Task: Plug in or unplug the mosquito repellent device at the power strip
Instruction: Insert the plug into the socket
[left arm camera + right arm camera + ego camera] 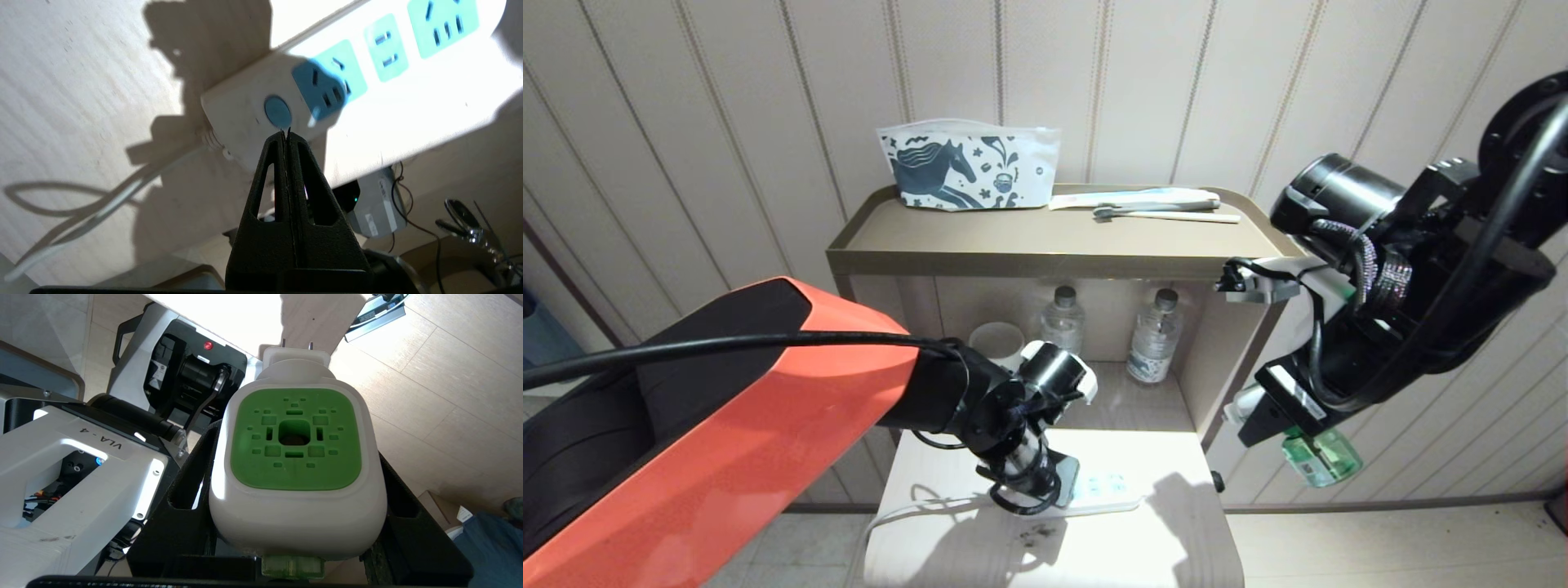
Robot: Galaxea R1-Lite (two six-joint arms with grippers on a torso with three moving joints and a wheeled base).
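While left fingers (pixel 286 134) move closed above the strip's (pixel 1107 494) end, right fingers (pixel 298 506) grip the repellent (pixel 296 457) off-table

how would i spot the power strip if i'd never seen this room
Find the tan shelf unit against the striped wall; a low pale table stands before it. The power strip lies flat there, the only long white bar with light-blue socket panels, a blue button and a cord.

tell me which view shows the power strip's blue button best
The left wrist view: the blue button on the power strip sits large just beyond the shut left gripper. In the head view the left arm covers that end; the right wrist view shows no strip.
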